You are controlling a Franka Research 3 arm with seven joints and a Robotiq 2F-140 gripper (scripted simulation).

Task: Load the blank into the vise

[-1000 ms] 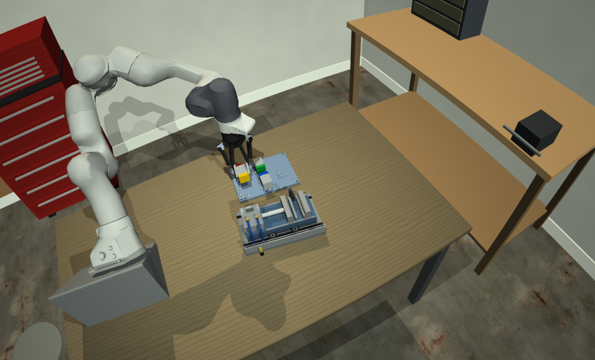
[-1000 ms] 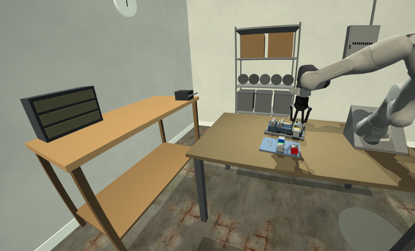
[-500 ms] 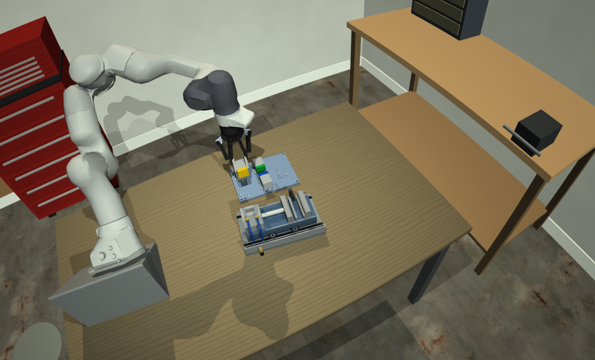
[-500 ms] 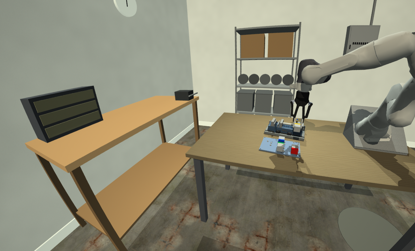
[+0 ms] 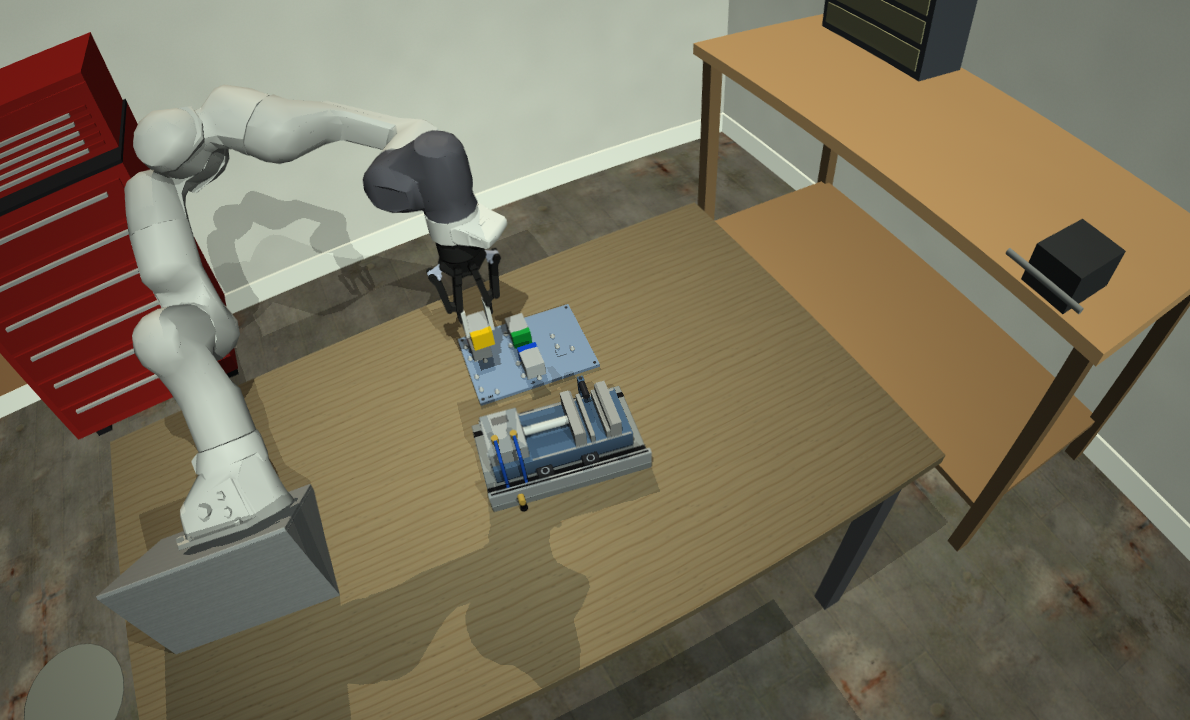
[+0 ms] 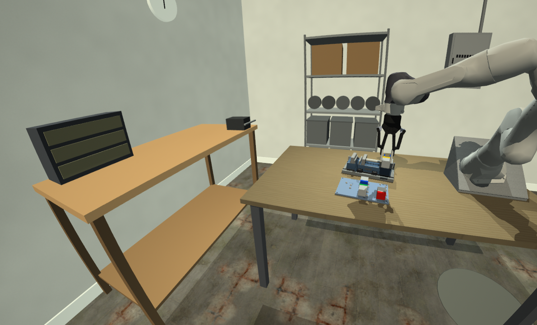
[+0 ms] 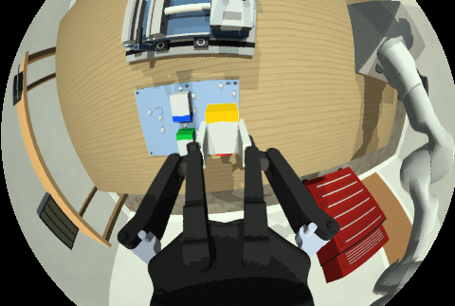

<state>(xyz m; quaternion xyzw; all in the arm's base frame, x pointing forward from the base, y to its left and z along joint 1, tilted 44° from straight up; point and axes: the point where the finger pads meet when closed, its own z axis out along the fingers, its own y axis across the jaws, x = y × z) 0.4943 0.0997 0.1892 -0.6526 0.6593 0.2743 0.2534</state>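
Note:
My gripper (image 5: 477, 318) (image 6: 387, 154) (image 7: 222, 153) is shut on the blank with the yellow end (image 5: 481, 335) (image 6: 386, 157) (image 7: 222, 123). It holds the blank level in the air above the near-left part of the blue infeed plate (image 5: 575, 343) (image 6: 344, 188) (image 7: 151, 126). The yellow end points toward the milling vise (image 5: 563, 440) (image 6: 365, 165) (image 7: 184, 22). The vise jaws stand open and nothing lies between them. A blue-ended blank (image 5: 532, 359) (image 7: 181, 105), a green-ended blank (image 5: 519, 333) (image 7: 185, 135) and a red-ended blank (image 6: 380, 193) lie on the plate.
The vise's hose block (image 5: 501, 428) (image 7: 230, 9) is at its left end, the fixed jaw (image 5: 614, 411) at the right. The dark work stop (image 5: 582, 388) stands on the plate side. A red tool cabinet (image 5: 35, 223) and a wooden bench (image 5: 939, 179) flank the table.

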